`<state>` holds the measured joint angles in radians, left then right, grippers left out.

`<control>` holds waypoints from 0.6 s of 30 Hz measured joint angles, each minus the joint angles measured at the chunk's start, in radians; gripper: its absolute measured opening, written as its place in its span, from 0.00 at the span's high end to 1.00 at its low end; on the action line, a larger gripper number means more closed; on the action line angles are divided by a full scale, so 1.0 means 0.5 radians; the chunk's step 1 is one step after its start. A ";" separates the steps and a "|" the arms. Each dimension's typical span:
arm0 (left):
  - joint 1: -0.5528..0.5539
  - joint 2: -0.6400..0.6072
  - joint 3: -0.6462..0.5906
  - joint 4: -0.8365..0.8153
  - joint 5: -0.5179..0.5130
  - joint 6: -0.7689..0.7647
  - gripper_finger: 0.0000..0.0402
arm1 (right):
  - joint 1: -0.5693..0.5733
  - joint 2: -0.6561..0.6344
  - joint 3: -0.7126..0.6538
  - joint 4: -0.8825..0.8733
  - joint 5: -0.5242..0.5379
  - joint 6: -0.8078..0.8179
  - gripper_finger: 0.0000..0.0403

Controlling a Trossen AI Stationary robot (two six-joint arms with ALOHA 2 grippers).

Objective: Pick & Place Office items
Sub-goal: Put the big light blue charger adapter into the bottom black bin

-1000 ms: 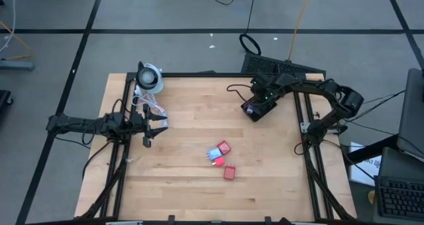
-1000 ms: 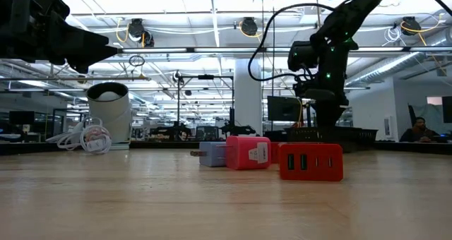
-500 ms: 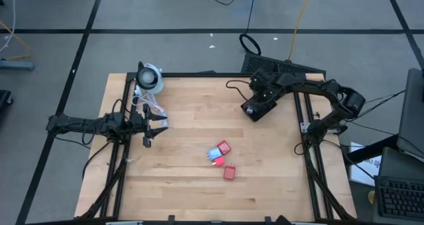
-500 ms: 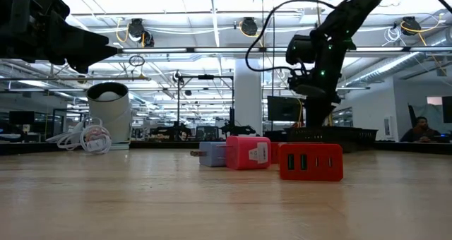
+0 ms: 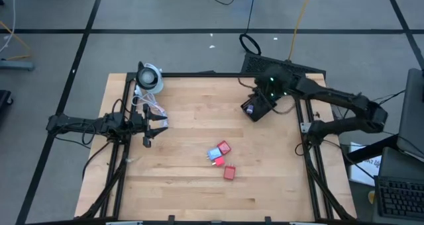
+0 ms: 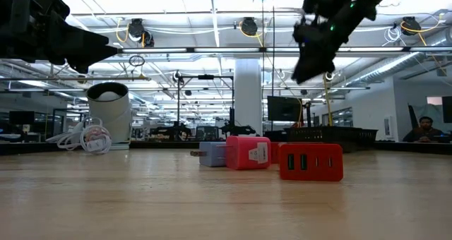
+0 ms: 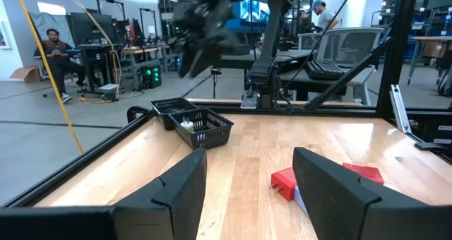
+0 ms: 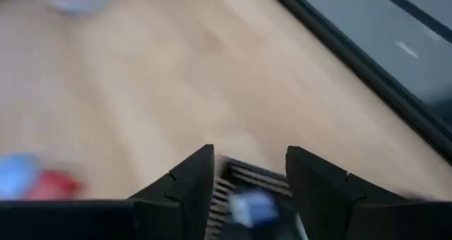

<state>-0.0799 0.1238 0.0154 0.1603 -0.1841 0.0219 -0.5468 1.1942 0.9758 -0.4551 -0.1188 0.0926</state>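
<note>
On the table middle: red blocks and plus a blue block lie clustered, touching or nearly so, at about 5 o'clock of the table centre.
Left arm: stretched level from 9 o'clock; left gripper hangs over the table's left part, fingers parted with nothing between them.
Right arm: reaches in from 3 o'clock, bent toward the far edge; right gripper is raised above a black basket at 1 o'clock, fingers apart; a grip cannot be told.
Hard to make out: the right wrist view is smeared; a bluish piece in the basket below is unclear.
Far left corner: round white-and-black device beside a white coiled cable.
</note>
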 joint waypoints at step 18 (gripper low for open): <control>0.000 0.001 0.000 -0.001 0.000 0.000 0.47 | 0.825 -0.514 -1.224 2.346 -0.819 0.190 0.60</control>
<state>-0.0799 0.1242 0.0154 0.1600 -0.1841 0.0219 -0.1341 0.9371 0.3636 0.7179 -0.5285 0.1876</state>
